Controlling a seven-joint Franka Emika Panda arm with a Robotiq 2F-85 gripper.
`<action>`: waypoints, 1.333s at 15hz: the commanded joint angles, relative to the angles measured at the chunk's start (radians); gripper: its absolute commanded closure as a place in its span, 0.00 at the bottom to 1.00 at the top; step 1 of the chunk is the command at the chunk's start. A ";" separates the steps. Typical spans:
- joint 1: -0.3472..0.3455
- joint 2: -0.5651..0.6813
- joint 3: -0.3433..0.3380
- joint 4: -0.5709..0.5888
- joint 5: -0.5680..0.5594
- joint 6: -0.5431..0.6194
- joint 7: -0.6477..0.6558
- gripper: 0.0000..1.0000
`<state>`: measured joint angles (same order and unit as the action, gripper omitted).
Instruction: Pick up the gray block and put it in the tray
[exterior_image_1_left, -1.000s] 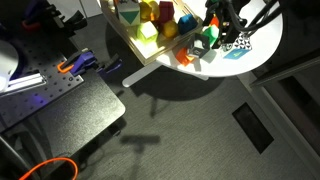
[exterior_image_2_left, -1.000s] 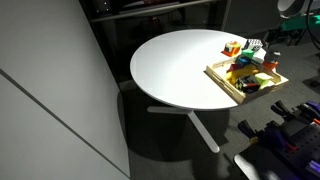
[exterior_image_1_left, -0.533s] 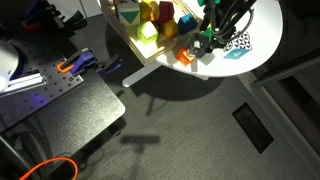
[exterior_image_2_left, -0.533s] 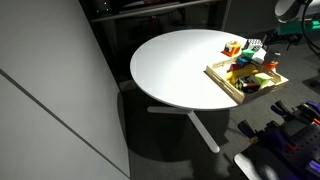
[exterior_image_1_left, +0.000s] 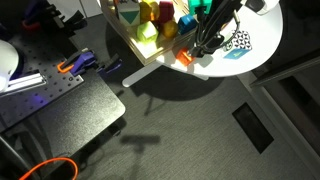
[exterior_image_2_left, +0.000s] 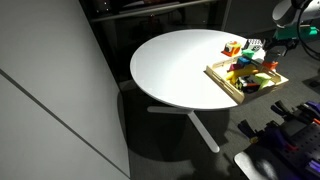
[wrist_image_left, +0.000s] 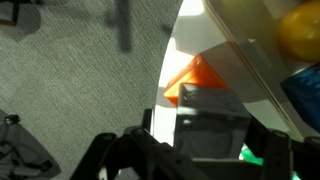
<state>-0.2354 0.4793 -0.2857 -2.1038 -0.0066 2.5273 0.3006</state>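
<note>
In the wrist view the gray block (wrist_image_left: 210, 120) stands on the white table between my gripper's (wrist_image_left: 212, 140) two fingers. A strip of table shows between the block and one finger, so the gripper is open around it. An orange block (wrist_image_left: 196, 78) touches the gray block's far side. The tray's (wrist_image_left: 243, 62) light wood rim runs just beyond. In an exterior view the gripper (exterior_image_1_left: 205, 45) hangs low over the table's edge beside the tray (exterior_image_1_left: 135, 42) and hides the gray block. The tray (exterior_image_2_left: 222, 78) also shows in the second exterior view.
The tray holds several coloured blocks, among them a yellow one (wrist_image_left: 300, 30). A black-and-white patterned block (exterior_image_1_left: 238, 42) lies on the table (exterior_image_2_left: 175, 65) near the gripper. A dark workbench (exterior_image_1_left: 60, 100) stands nearby.
The gripper has moved from beside the patterned block toward the tray and the orange block, and has come down around the gray block.
</note>
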 joint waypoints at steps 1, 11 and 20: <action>0.012 -0.008 -0.003 0.004 0.000 -0.006 -0.018 0.44; 0.102 -0.053 0.039 -0.048 -0.023 -0.001 -0.068 0.70; 0.152 -0.076 0.096 -0.081 -0.033 -0.004 -0.123 0.20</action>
<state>-0.0921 0.4459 -0.2055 -2.1353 -0.0186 2.5272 0.2041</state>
